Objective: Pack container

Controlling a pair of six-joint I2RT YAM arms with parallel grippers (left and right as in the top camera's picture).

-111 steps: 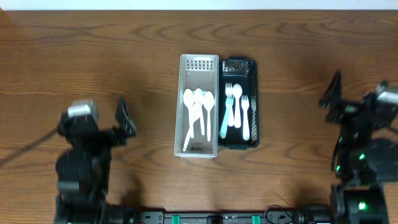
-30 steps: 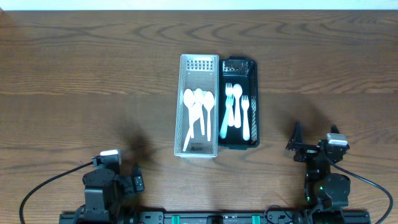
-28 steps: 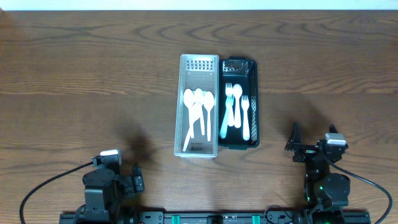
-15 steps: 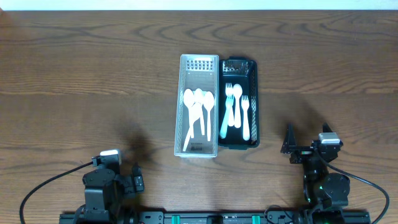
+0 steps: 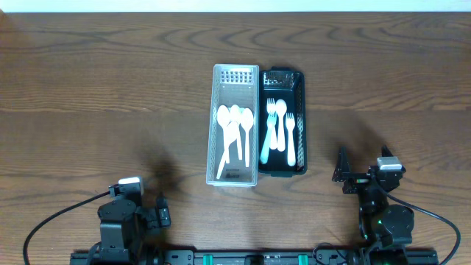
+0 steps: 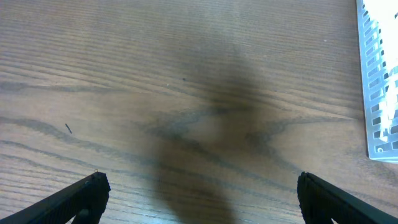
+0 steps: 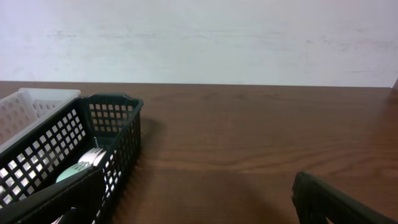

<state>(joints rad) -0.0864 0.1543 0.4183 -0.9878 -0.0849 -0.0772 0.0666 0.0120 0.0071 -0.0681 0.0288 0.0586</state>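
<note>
The left gripper point(image 6: 199, 200) and right gripper point(image 7: 198, 200) have pulled back to the near edge of the counter point(image 5: 110, 88), at 7 and 5 o'clock, jaws wide and empty. 4 spoons point(image 5: 234, 126) lie in the white basket point(image 5: 235, 76), forks point(image 5: 280, 126) in the black basket point(image 5: 284, 76) at its 3 o'clock; packing looks finished

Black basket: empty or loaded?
Loaded. The black basket holds several pale plastic forks lying flat on its floor, heads toward the far end.
</note>
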